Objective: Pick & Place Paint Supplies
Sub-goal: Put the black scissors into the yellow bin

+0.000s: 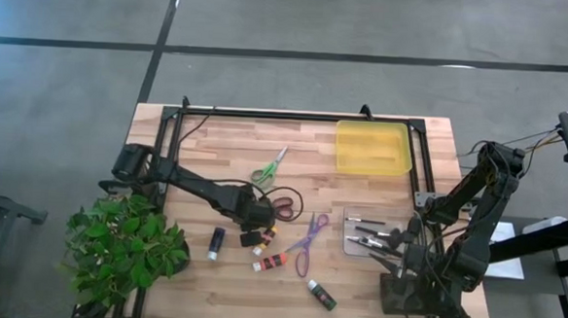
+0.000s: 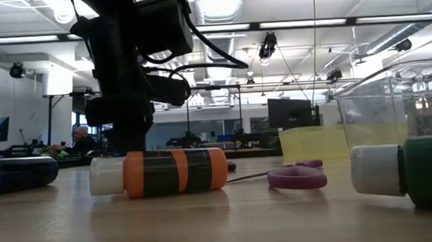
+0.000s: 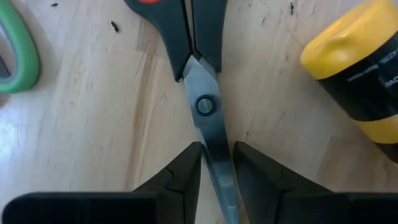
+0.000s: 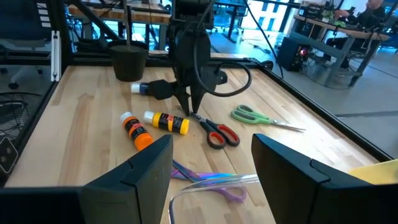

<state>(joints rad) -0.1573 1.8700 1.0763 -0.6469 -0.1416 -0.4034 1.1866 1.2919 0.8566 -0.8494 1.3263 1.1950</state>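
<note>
- Two dark fingers (image 3: 186, 174) of the left gripper (image 3: 216, 171) stand open on either side of the steel blades of the red-handled scissors (image 3: 205, 106) just past the pivot screw, the blades closed together between them
- The scissors lie flat on the wooden table (image 1: 236, 147) near its middle; black shanks run from the screw to red loops, and the long axis runs from the gripper towards the right side of the table, loops leading
- A yellow-and-black paint tube (image 3: 360, 68) lies on its side just beside the blades, apart from them
- An orange-and-black tube (image 2: 163, 172) with a white cap lies nearer the front edge, its length across the low view
- Green-handled scissors (image 1: 269, 166) lie farther back, their blade tips towards the yellow tray (image 1: 372, 149)
- The right gripper (image 4: 211, 168) hangs with fingers spread over the clear container (image 1: 373, 234), holding nothing
</note>
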